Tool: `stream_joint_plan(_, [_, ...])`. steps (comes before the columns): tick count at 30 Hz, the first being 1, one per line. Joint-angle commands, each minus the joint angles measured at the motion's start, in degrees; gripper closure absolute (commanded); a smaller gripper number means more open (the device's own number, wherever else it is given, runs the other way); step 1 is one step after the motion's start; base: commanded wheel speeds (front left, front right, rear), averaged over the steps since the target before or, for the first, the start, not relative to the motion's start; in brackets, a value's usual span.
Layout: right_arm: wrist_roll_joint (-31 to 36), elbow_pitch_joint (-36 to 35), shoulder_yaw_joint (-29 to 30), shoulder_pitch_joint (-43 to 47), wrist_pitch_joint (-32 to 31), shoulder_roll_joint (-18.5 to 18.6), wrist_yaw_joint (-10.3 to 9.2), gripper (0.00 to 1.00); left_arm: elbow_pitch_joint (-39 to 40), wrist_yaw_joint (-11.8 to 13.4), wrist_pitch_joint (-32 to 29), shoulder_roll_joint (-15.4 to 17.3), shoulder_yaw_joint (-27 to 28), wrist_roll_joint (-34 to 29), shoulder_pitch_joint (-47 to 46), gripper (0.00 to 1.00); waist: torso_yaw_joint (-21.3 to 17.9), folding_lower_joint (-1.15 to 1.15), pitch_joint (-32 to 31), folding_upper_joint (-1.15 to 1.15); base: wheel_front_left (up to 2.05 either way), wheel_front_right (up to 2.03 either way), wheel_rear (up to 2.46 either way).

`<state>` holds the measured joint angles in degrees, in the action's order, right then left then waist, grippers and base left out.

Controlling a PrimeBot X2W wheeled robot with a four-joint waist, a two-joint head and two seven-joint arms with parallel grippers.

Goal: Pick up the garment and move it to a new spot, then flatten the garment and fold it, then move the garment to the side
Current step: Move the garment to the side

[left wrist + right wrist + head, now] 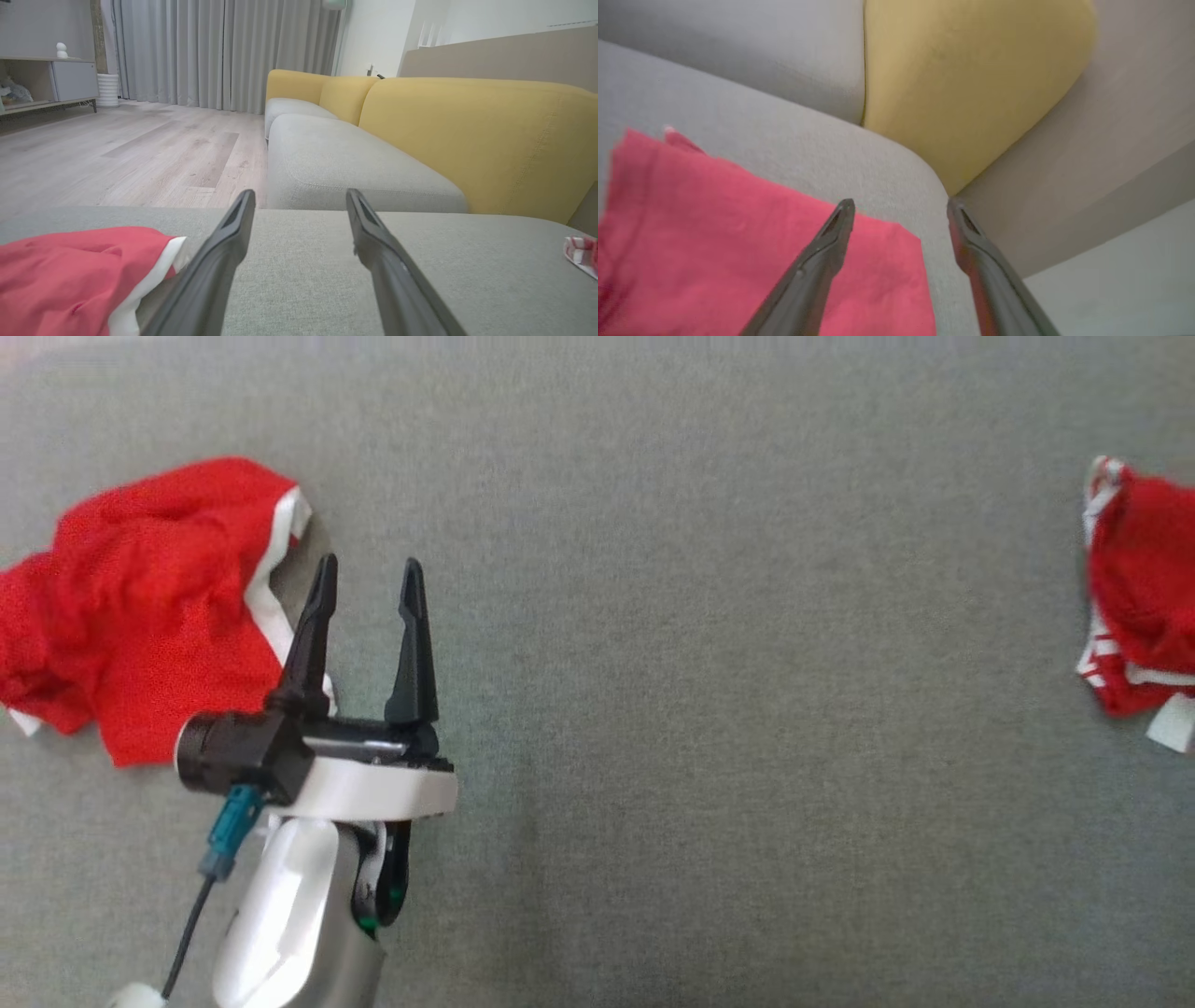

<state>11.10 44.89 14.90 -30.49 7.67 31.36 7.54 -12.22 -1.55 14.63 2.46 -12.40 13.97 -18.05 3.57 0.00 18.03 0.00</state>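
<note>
**Left gripper [369, 563] wide open beside the red garment [149, 607], nothing held**

From my head, my left gripper stands at the lower left over the grey cushion [700, 663]. Its two dark fingers are spread far apart with only cushion between them. The red garment lies crumpled just to its left. Its white trim [275, 551] runs along my outer finger, though I cannot tell whether the two touch. Well apart, at the right edge, lies a striped red garment [1144, 597], partly cut off by the frame.

From my left wrist, the fingers are again parted and bare. The red garment [70, 270] sits at the lower left, its white edge right against one finger. The striped red garment [583, 252] peeks in at the far right of the same cushion. Beyond it are a yellow backrest [467, 135], a wooden floor [140, 149] and grey curtains [210, 51].

From my right wrist, my right gripper [900, 202] is spread just as wide and grips nothing. Red fabric [738, 242] lies flat on the cushion's corner, under one finger; the other finger hangs past the cushion's rim. I cannot tell which garment this fabric is. A yellow cushion [962, 84] rises behind.
</note>
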Motion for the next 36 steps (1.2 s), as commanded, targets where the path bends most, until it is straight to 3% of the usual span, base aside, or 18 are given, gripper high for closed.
stream_joint_plan(1, [0.1,-2.9,-0.9,0.8,1.1,0.7,-0.05,0.00,1.6,0.2,0.4,0.4,1.8,-0.2,0.3,0.00,-0.8,0.00,-3.8,0.00,0.00,0.00,0.00])
stream_joint_plan(10, [-4.6,-19.9,-3.2,3.7,2.5,-15.0,-0.05,0.00,1.7,1.7,0.4,0.4,1.4,0.7,3.9,0.00,-1.9,0.00,-12.0,0.00,0.00,0.00,0.00])
stream_joint_plan(11, [-4.6,-19.9,-3.2,3.7,2.5,-15.0,-0.05,0.00,1.7,1.7,0.4,0.4,1.4,0.7,3.9,0.00,-1.9,0.00,-12.0,0.00,0.00,0.00,0.00])
stream_joint_plan(19, [-10.5,-33.7,-7.3,13.5,3.4,-26.0,-0.05,0.00,1.4,2.2,0.4,0.4,1.5,1.0,7.7,0.00,-1.7,0.00,-15.3,0.00,0.00,0.00,0.00])
stream_joint_plan(28, [-17.0,-33.0,-11.9,24.9,6.9,-28.4,-0.05,0.00,0.1,3.8,0.4,0.4,-0.4,2.6,11.9,0.00,-1.4,0.00,-16.5,0.00,0.00,0.00,0.00])
stream_joint_plan(36, [-18.4,-33.3,-13.6,26.2,7.3,-28.5,-0.05,0.00,0.3,3.9,0.4,0.4,0.9,2.3,12.3,0.00,-1.8,0.00,-15.9,0.00,0.00,0.00,0.00])
